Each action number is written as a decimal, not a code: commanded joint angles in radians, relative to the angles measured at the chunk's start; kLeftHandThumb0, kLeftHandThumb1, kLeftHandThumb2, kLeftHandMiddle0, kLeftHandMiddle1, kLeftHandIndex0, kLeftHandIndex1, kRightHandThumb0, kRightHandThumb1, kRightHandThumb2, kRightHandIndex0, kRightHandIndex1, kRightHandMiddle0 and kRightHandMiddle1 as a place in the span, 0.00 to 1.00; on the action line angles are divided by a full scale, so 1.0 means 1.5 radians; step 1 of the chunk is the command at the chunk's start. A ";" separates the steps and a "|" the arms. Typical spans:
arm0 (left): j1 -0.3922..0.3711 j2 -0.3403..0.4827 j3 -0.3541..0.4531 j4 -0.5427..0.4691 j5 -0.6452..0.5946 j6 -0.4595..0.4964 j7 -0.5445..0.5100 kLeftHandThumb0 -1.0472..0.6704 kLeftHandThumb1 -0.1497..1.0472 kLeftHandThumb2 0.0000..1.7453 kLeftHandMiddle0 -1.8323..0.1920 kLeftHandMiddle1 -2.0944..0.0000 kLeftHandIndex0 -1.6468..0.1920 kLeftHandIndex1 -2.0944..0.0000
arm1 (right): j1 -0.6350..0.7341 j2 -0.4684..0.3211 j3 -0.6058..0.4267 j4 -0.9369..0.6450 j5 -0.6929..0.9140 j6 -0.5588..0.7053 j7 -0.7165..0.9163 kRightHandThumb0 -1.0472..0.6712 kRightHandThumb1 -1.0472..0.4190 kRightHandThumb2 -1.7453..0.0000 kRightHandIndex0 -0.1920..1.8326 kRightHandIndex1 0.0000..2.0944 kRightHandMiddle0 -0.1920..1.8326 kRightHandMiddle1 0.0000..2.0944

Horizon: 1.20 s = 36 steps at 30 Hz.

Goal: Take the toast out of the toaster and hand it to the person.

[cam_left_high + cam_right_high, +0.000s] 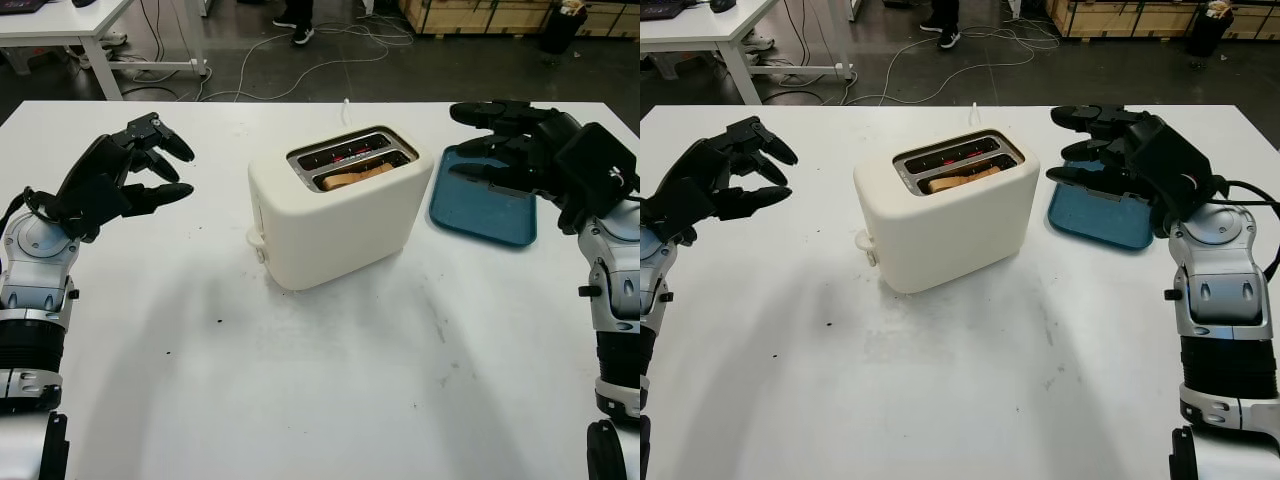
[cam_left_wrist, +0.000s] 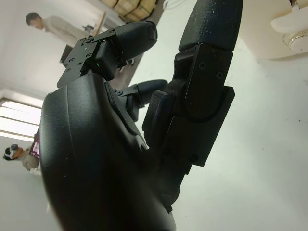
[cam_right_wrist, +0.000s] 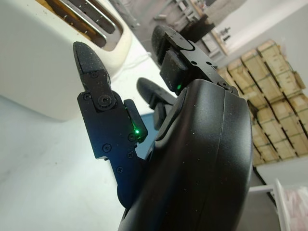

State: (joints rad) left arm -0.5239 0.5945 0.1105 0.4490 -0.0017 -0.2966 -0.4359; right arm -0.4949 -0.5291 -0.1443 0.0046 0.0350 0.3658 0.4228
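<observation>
The toast (image 1: 357, 177) is seen lengthwise in the toaster's (image 1: 335, 215) near slot, left of the nearer, open, empty right hand (image 1: 500, 140).

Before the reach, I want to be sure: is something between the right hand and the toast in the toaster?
Nothing visible. The right hand is open above the blue tray, beside the toaster; the toast sits in its nearer slot.

no readable text, labels, brands or numbers on the toaster (image 1: 335, 215), the blue tray (image 1: 480, 205) at its 3 o'clock, or the white table (image 1: 320, 400)
</observation>
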 commanded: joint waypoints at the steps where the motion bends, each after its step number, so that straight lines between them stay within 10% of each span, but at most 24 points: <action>1: -0.010 0.000 -0.001 0.001 0.000 -0.007 -0.003 0.00 0.89 0.07 0.79 0.25 0.77 0.29 | -0.006 0.003 -0.004 -0.008 0.010 -0.018 -0.005 0.40 0.20 1.00 0.26 0.38 0.41 0.01; 36: -0.014 -0.006 0.003 0.009 -0.014 -0.011 -0.017 0.00 0.89 0.06 0.75 0.28 0.74 0.32 | 0.003 0.017 -0.014 0.002 0.044 -0.069 -0.013 0.41 0.20 1.00 0.25 0.42 0.42 0.01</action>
State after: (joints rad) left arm -0.5283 0.5937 0.1107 0.4607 -0.0063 -0.3058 -0.4541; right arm -0.4945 -0.5072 -0.1596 0.0051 0.0911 0.2893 0.4039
